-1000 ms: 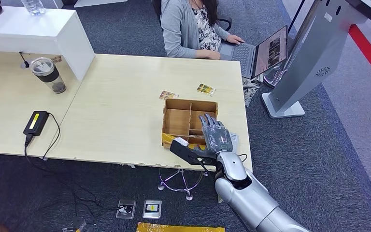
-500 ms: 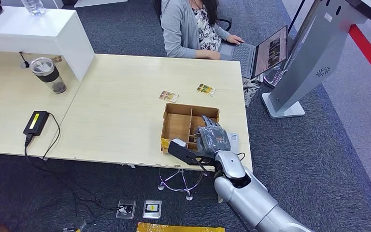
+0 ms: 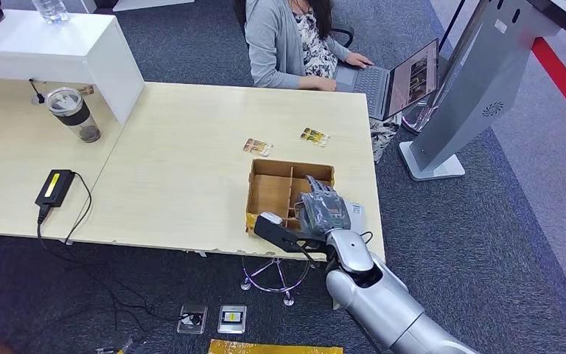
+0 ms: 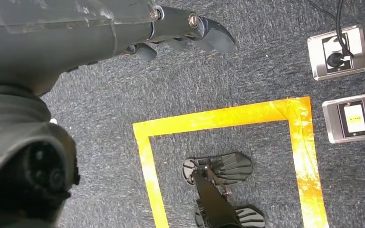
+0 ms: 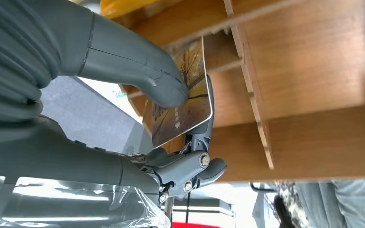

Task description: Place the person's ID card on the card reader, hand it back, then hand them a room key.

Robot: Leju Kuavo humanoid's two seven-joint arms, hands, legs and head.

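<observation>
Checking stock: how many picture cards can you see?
3: two lie on the table beyond the wooden box, card and card; one card is pinched by the right robot hand. Others may be hidden.

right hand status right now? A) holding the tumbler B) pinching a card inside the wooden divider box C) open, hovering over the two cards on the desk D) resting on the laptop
B: in the right wrist view the thumb presses a picture-printed card against the fingers, between the partitions of the wooden divider box; the head view shows the right hand down in that box.
</observation>
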